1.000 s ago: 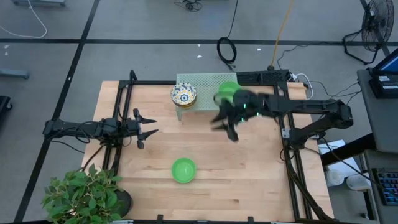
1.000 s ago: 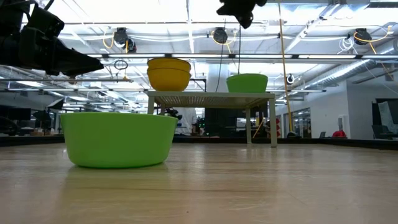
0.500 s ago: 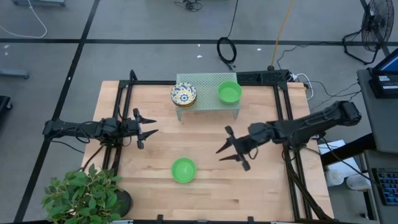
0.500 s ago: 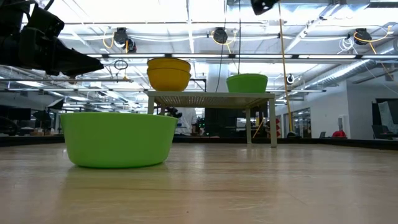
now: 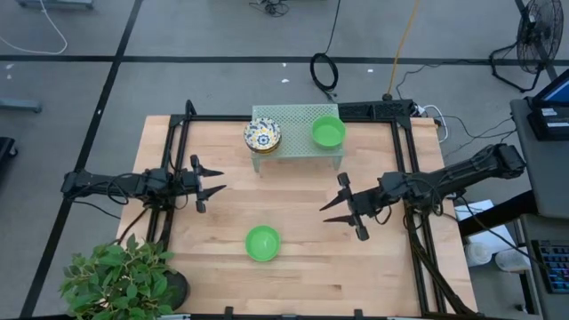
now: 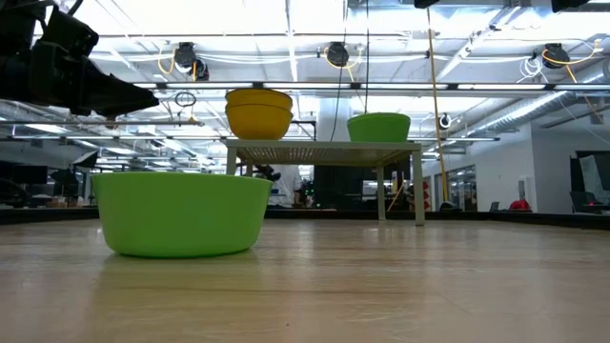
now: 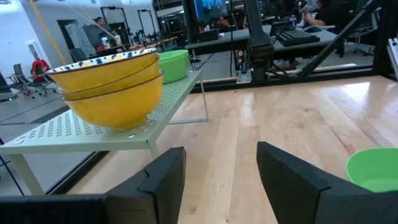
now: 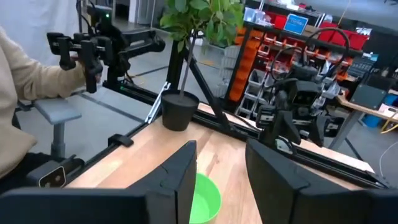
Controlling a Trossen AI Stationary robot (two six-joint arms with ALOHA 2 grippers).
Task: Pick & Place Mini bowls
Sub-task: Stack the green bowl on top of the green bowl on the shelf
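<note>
I am looking at the wooden table (image 5: 293, 267). My mesh rack (image 5: 295, 147) is holding stacked flowery bowls (image 5: 262, 135) and one green bowl (image 5: 327, 132). Another green bowl (image 5: 262, 243) is sitting well in front of the rack. My right gripper (image 5: 342, 207) and left gripper (image 5: 212, 185) are hanging open, holding nothing.

A pale green mesh rack (image 5: 298, 142) stands at the far edge of the wooden table (image 5: 222, 213). It has thin legs and lots of tiny holes (like a sieve). A black metal frame (image 5: 178, 133) runs along the table sides. A leafy plant (image 5: 120, 276) in a black pot (image 8: 179, 111) sits by the near left corner. A coil of black cable (image 5: 324, 71) lies on the grey floor behind the table. A fan (image 5: 540, 31) stands far off to the right. A person's pale sleeve (image 8: 28, 78) shows at the side of the right wrist view.
</note>
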